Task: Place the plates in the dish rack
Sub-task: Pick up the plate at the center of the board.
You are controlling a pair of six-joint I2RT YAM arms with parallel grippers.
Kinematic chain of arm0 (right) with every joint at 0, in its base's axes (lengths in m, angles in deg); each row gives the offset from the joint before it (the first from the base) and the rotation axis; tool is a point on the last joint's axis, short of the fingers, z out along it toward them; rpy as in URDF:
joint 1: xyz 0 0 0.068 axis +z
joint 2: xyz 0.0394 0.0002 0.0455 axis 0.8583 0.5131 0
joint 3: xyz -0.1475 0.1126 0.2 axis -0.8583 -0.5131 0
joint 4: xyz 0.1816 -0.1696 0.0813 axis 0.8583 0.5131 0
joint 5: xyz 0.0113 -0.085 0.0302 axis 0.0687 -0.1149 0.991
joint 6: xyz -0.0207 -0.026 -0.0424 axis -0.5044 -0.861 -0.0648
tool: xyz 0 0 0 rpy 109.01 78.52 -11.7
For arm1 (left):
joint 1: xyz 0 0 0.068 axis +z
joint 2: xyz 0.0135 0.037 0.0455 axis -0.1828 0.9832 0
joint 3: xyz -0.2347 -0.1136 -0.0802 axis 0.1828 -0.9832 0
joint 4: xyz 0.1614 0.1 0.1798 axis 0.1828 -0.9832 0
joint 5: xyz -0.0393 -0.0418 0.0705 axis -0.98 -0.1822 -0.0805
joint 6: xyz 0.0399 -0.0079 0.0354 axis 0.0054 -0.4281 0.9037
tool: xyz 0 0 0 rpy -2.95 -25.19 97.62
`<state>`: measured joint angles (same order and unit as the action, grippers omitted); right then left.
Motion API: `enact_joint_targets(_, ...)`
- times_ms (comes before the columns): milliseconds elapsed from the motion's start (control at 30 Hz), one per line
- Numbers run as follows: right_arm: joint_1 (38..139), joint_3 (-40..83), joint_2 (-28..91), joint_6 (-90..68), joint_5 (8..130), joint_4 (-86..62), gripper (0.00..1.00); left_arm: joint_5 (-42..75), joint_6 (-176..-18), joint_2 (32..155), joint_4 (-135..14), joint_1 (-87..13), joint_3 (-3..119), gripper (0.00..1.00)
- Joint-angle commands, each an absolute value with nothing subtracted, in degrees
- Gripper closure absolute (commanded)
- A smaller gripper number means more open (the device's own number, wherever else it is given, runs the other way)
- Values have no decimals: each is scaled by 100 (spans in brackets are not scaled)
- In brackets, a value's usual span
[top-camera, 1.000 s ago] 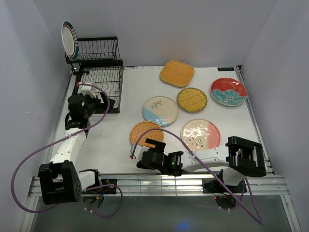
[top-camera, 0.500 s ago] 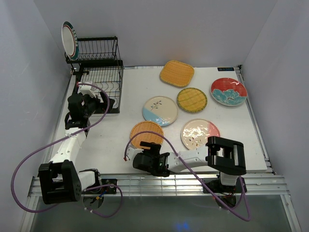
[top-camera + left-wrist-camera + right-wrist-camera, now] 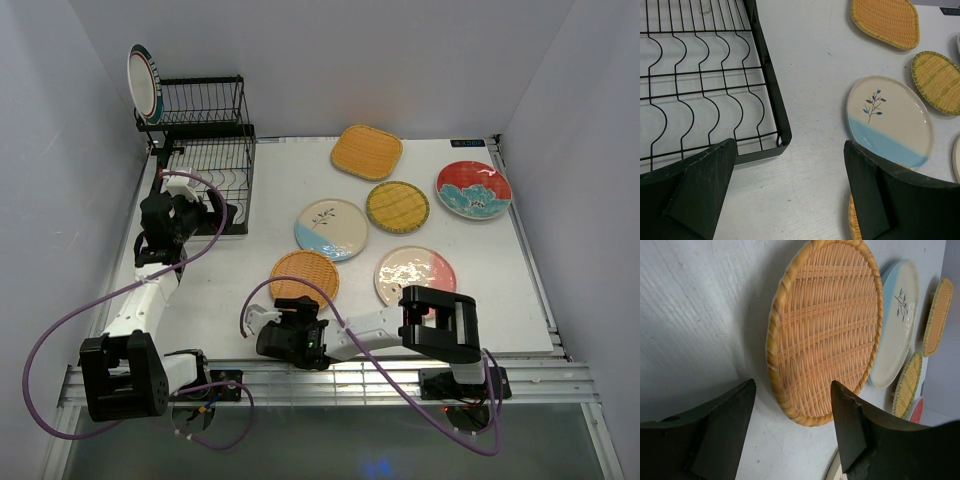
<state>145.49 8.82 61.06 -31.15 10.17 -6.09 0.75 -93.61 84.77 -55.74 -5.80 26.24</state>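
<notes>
My right jaws are standing apart, the round woven plate (image 3: pixel 825 330) lying flat on the desk (image 3: pixel 690 315), its near rim just ahead between them. My left jaws are gaping wide by the dish rack (image 3: pixel 710 90).

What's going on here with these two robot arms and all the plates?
Two arms are loading a black dish rack. One green-rimmed plate stands upright at its upper tier, and six more plates lie on the table. The right tool, jaws apart, is low at the near rim of the round woven plate, gripping nothing yet. The left tool hovers open and empty by the rack's lower front corner.
</notes>
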Motion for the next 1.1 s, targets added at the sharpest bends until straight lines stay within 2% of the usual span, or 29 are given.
enact_joint_targets(0,14579,1056,6351,-3149,1057,-413,32,105,-9314,8474,-5633,-596,2871,2)
enact_joint_targets(100,14579,1205,6579,-3158,1065,-290,40,96,-9314,8492,-5651,-596,2871,2)
enact_joint_targets(133,14579,1250,6633,-3149,1048,-212,46,96,-9314,8492,-5651,-596,2888,2)
enact_joint_targets(200,14587,1338,6808,-3132,969,-132,47,105,-9305,8492,-5651,-596,2880,2)
enact_joint_targets(233,14579,1425,6861,-3132,969,-79,52,87,-9297,8492,-5651,-596,2888,2)
enact_joint_targets(333,14579,1540,6985,-3097,1004,62,56,96,-9288,8492,-5642,-596,2879,2)
enact_joint_targets(600,14579,1531,6985,-3061,1004,114,74,114,-9288,8492,-5668,-596,2880,2)
enact_joint_targets(700,14579,1540,6959,-3062,951,106,92,114,-9296,8492,-5677,-596,2888,2)
enact_joint_targets(800,14631,1340,6688,-3140,916,-104,92,-18,-9384,8571,-5782,-596,2941,2)
enact_joint_targets(1067,14772,179,5386,-3860,1074,-2404,92,-720,-9884,8905,-6064,-596,3222,2)
